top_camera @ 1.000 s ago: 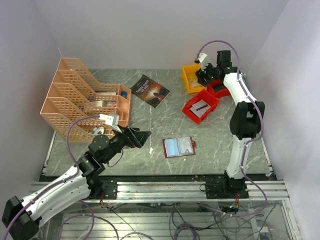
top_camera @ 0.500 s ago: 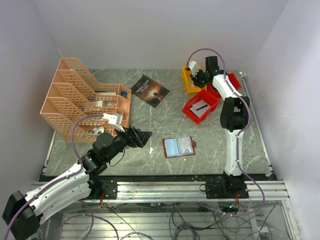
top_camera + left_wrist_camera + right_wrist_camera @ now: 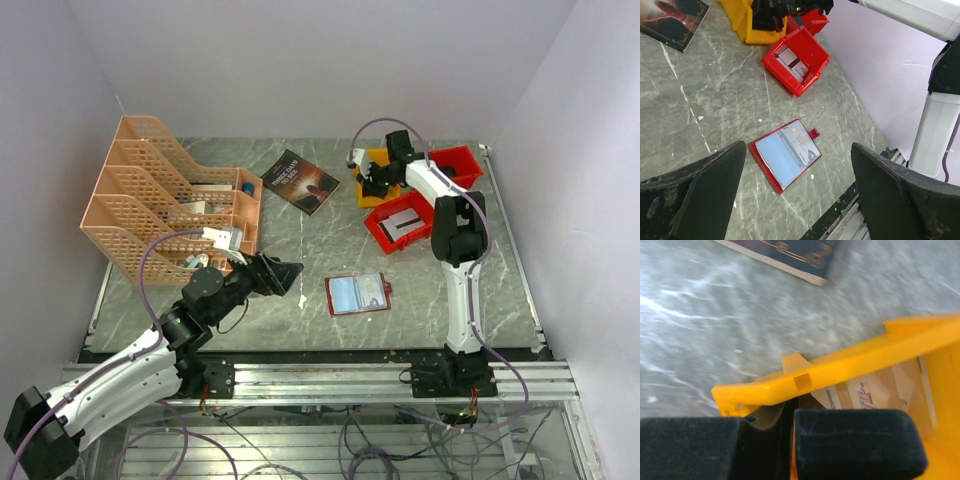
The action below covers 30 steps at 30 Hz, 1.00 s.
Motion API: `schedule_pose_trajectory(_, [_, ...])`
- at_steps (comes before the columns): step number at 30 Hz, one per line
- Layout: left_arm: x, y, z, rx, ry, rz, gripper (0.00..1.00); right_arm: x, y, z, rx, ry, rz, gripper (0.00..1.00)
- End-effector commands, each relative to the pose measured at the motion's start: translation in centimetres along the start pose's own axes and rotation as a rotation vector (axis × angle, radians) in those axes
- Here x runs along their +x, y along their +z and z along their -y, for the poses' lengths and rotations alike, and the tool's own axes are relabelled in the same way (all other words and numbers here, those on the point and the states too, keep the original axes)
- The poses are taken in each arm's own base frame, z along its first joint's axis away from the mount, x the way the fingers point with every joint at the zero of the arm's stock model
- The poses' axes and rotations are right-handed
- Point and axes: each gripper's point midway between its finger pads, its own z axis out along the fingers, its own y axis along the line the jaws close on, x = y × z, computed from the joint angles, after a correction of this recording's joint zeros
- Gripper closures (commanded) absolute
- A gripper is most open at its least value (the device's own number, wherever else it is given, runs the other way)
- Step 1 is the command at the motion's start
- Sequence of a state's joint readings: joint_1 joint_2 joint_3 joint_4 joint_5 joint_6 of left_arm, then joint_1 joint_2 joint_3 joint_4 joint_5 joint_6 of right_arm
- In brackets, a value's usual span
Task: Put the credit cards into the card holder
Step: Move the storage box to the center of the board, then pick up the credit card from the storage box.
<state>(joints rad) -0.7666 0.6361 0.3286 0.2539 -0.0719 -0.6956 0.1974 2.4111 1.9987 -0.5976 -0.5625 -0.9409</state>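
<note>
Since a second ago, the right arm has swung left from the far corner, its gripper has closed, and the yellow bin (image 3: 850, 365) has shifted. At left, an orange file rack (image 3: 150, 200) stands on the grey marbled desk (image 3: 320, 240). Beside it, the left gripper (image 3: 288, 275) hovers with fingers spread wide, holding nothing. Near the desk's middle, the card holder (image 3: 357, 293) lies opened flat. It is small and dark red, with pale clear pockets, one showing a card marked VIP, and a little tab on its right edge. Farther back, the right gripper (image 3: 373, 180) is pressed closed at the yellow bin's wall; whether it pinches it is unclear. A red bin (image 3: 383, 238) alongside holds a card (image 3: 400, 222).
</note>
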Motion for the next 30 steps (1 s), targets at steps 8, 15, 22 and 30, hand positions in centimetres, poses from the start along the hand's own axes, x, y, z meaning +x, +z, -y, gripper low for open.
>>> schedule_pose_trajectory(8, [-0.8,-0.2,-0.1,-0.007,0.016,0.033,0.03,-5.9,1.4,-12.4,-0.247,0.008,0.041,1.0])
schedule_pose_trajectory(15, [-0.5,-0.1,-0.1,-0.004,0.011,0.02,0.03,-9.5,0.8,-14.3,-0.257,0.044,0.04,0.95])
schedule_pose_trajectory(22, [0.1,0.4,0.2,0.014,-0.021,0.0,0.06,-9.2,-3.2,-9.4,-0.124,0.065,-0.007,0.75])
schedule_pose_trajectory(30, [1.9,2.6,-0.5,-0.027,-0.069,-0.068,0.17,-7.6,-2.1,-7.7,-0.108,0.138,-0.106,0.51])
